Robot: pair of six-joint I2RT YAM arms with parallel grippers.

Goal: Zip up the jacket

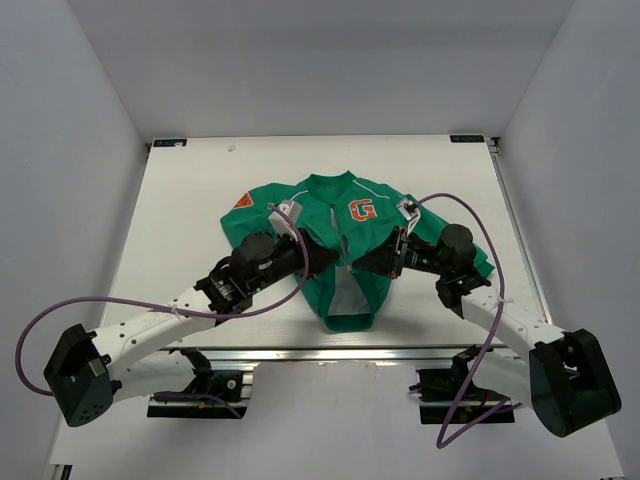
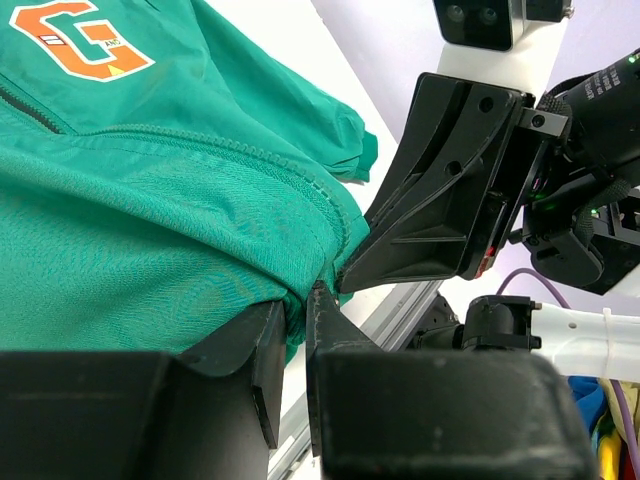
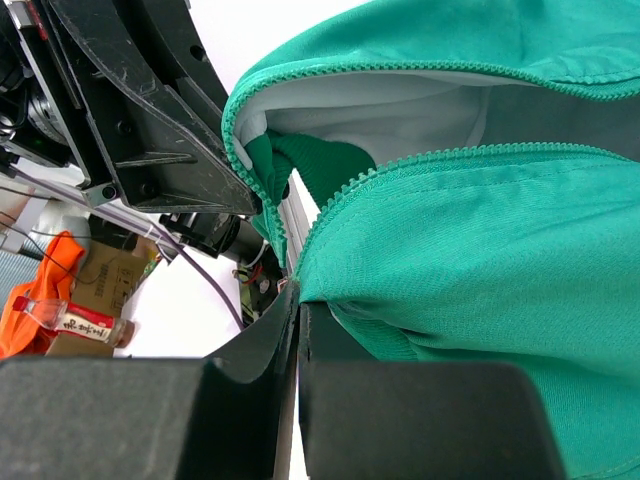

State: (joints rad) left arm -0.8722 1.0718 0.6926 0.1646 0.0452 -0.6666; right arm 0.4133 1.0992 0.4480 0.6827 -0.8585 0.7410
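The green jacket [image 1: 300, 225] lies mid-table, collar away from me, with the orange "G" patch [image 1: 362, 210] and an orange triangle sleeve patch [image 1: 242, 201]. Its front is unzipped at the bottom, where the light lining [image 1: 350, 295] shows. My left gripper [image 1: 325, 262] is shut on the left bottom front edge; in the left wrist view [image 2: 297, 300] green cloth [image 2: 150, 220] is pinched between the fingers. My right gripper [image 1: 373, 265] is shut on the right front edge by the zipper teeth [image 3: 400, 165]; in the right wrist view [image 3: 298, 305] the jaws are pressed together. The hem is lifted between the two grippers.
The table's front metal rail [image 1: 330, 352] runs just below the hem. The two grippers are nearly touching; each shows in the other's wrist view, the right one [image 2: 440, 200] and the left one [image 3: 150, 130]. Purple cables [image 1: 60, 310] loop beside both arms. White walls enclose the table.
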